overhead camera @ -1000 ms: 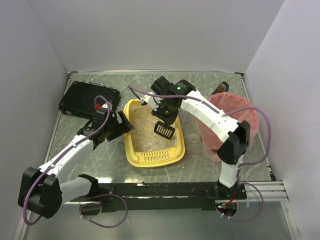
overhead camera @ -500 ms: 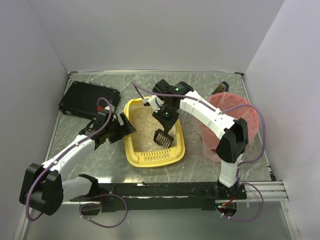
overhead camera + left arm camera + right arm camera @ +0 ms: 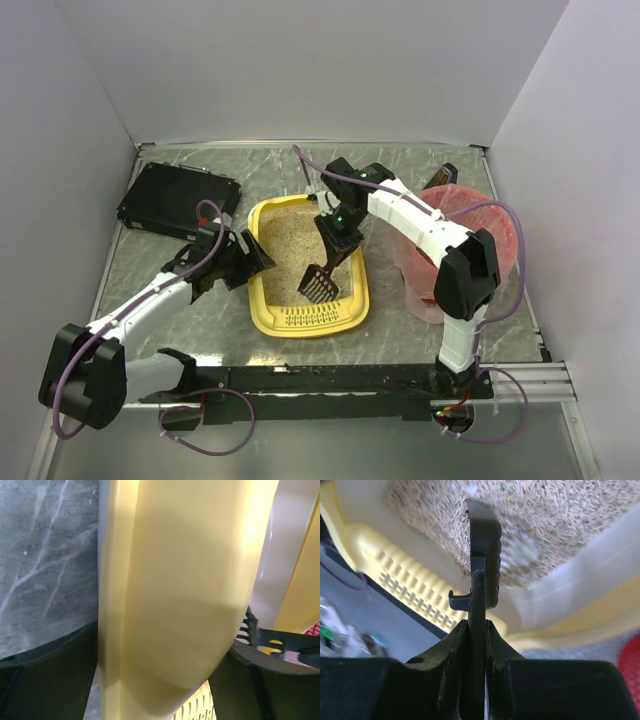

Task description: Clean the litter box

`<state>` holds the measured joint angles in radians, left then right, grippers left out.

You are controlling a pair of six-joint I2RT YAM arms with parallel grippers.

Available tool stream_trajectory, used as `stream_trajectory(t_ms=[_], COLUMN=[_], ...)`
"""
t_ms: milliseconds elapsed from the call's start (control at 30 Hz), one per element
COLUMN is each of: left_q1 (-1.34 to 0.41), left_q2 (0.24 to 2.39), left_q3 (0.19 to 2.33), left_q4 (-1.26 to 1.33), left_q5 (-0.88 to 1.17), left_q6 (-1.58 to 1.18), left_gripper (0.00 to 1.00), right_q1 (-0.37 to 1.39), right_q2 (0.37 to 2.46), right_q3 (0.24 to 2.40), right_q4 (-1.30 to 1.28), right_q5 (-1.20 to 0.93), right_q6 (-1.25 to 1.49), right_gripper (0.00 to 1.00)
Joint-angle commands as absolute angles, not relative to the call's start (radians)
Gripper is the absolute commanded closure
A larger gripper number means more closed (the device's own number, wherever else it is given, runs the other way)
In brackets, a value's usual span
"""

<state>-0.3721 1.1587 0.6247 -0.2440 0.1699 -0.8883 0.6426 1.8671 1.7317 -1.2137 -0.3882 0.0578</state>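
Fingers (image 3: 447,655) of the right gripper (image 3: 476,630) pinch a black scoop (image 3: 318,283), seen edge-on, its load hidden. Left gripper (image 3: 246,262) is closing on the litter box (image 3: 300,320) wall, which fills its camera.

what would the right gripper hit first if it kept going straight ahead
The right gripper holds a black scoop ahead of it, so the scoop's head would push into the beige litter of the litter box, near its slotted end; it may already touch.
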Motion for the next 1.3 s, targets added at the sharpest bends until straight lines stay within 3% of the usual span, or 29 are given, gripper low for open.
stream_trajectory(t_ms=[0, 200, 667, 1267], left_q1=[-0.382, -0.396, -0.413, -0.411], left_q2=[1.177, 1.196, 1.213, 1.157], left_q3=[0.624, 0.618, 0.635, 0.664], left_q4=[-0.229, -0.227, -0.247, -0.287], left_q5=[0.138, 0.135, 0.109, 0.077], left_q6=[-0.931, -0.942, -0.954, -0.916], left_gripper=[0.18, 0.21, 0.22, 0.16], right_q1=[0.657, 0.661, 0.667, 0.565], right_q2=[1.925, 1.879, 1.864, 1.655], right_q3=[1.717, 1.599, 1.427, 1.405], right_q4=[-1.05, -0.856, -0.43, -0.489], right_q5=[-0.345, -0.36, -0.667, -0.472], right_q6=[0.261, 0.44, 0.591, 0.554], right_gripper=[1.0, 1.0, 1.0, 1.0])
